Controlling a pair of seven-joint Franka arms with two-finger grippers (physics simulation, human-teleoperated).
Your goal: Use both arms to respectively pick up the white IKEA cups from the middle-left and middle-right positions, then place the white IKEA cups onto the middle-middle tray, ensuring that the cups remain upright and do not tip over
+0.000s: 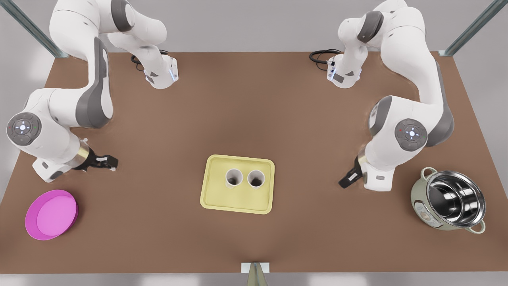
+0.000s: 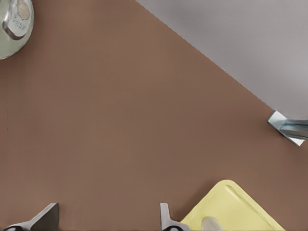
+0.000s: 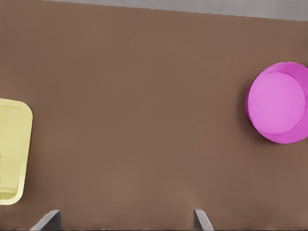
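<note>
Two white IKEA cups stand upright side by side on the pale yellow tray at the table's middle. My left gripper is low over the table at the front view's right, well apart from the tray, open and holding nothing. Between its fingertips in the left wrist view lies bare table, with a corner of the tray beside them. At the front view's left, my right gripper is likewise open and empty, its fingertips spread wide and the tray's edge farther off.
A round magenta bowl sits at the front view's near left. A steel pot stands at the near right, close to the left arm. A metal bracket marks the table's near edge.
</note>
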